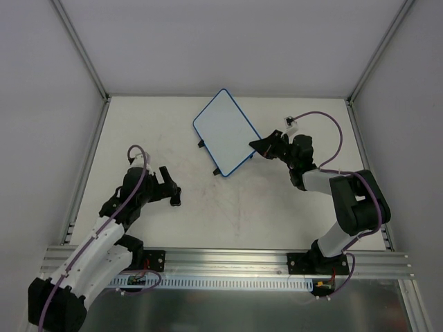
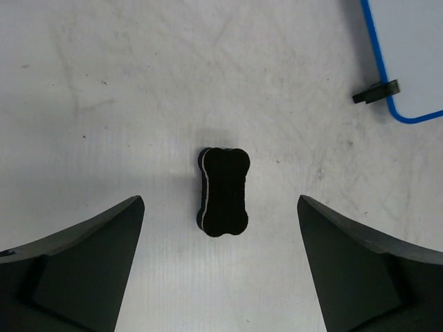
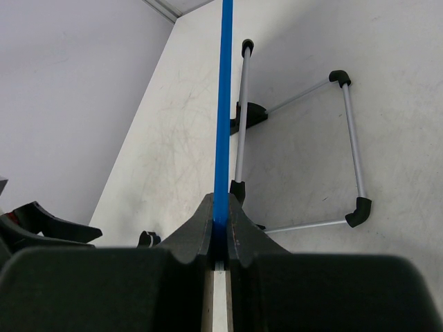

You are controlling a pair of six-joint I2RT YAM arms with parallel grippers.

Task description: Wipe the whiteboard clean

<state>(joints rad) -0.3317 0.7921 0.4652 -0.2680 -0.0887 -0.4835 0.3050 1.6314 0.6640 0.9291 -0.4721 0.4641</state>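
Note:
The whiteboard (image 1: pixel 225 130) is white with a thin blue rim and stands tilted at the back middle of the table; its face shows no marks. My right gripper (image 1: pixel 259 146) is shut on its near right edge. In the right wrist view the blue rim (image 3: pixel 223 104) runs straight up from between my clamped right gripper (image 3: pixel 220 207). My left gripper (image 1: pixel 173 188) stands open over a small black bone-shaped eraser (image 2: pixel 223 191), which lies flat on the table. The eraser is between the spread fingers (image 2: pixel 90 263) and touches neither. A corner of the whiteboard (image 2: pixel 415 55) shows at the top right there.
The board's silver wire stand (image 3: pixel 349 138) with black feet (image 3: pixel 358 211) rests on the table behind it. Two black feet stick out at the board's lower left edge. Grey walls enclose the table (image 1: pixel 277 207) on three sides. An aluminium rail (image 1: pixel 228 259) runs along the near edge.

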